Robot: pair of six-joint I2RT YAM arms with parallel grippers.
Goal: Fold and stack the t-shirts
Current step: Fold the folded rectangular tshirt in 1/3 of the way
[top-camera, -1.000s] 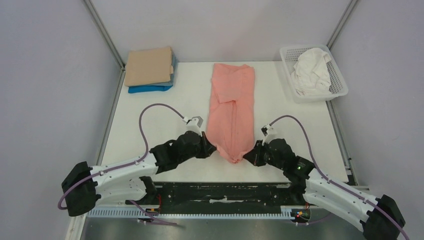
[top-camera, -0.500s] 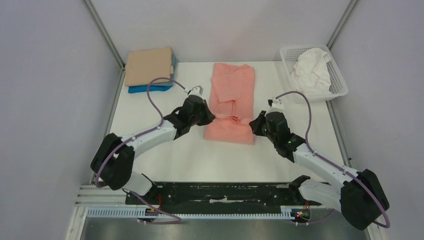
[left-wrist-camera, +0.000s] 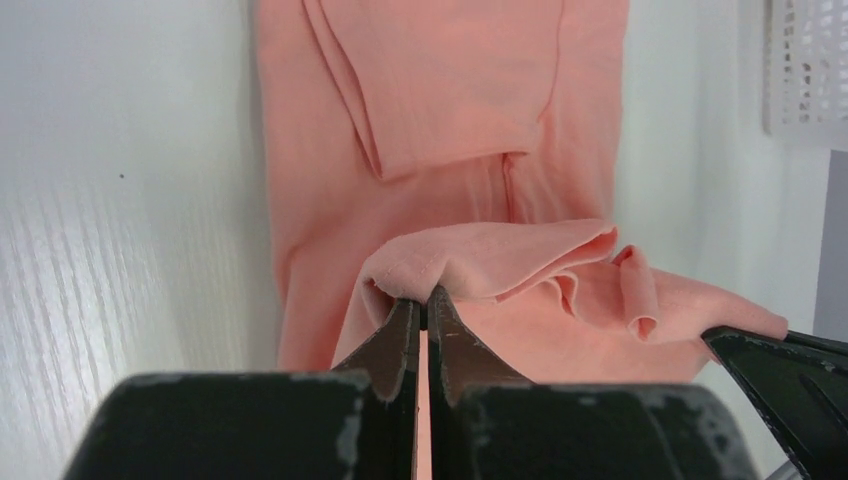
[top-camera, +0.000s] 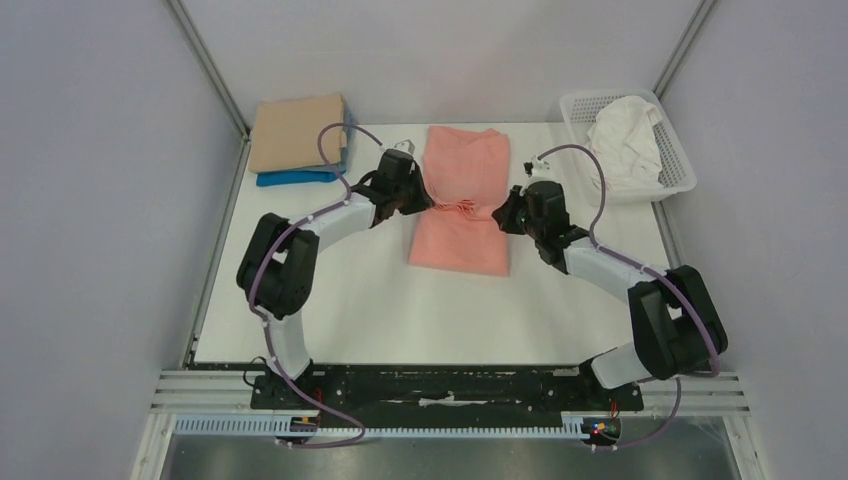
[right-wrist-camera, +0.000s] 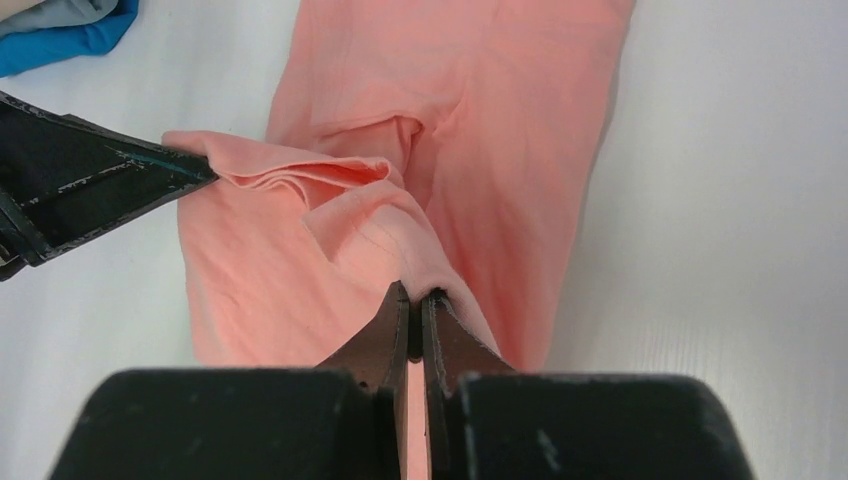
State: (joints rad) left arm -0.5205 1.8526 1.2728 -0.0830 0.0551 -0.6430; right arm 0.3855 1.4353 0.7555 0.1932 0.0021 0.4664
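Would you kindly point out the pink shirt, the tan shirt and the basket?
pink shirt [top-camera: 458, 248]: top view, on its flat near half.
tan shirt [top-camera: 295, 130]: top view, middle of its upper face.
basket [top-camera: 650, 195]: top view, on its near rim.

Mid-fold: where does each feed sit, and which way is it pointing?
Top external: above, behind the bases, looking down on the table; left arm and right arm show.
Left wrist: on the left arm, facing far right; left end effector shut on the salmon-pink shirt.
Right wrist: on the right arm, facing far left; right end effector shut on the same shirt.
Shared: each wrist view catches the other end effector.
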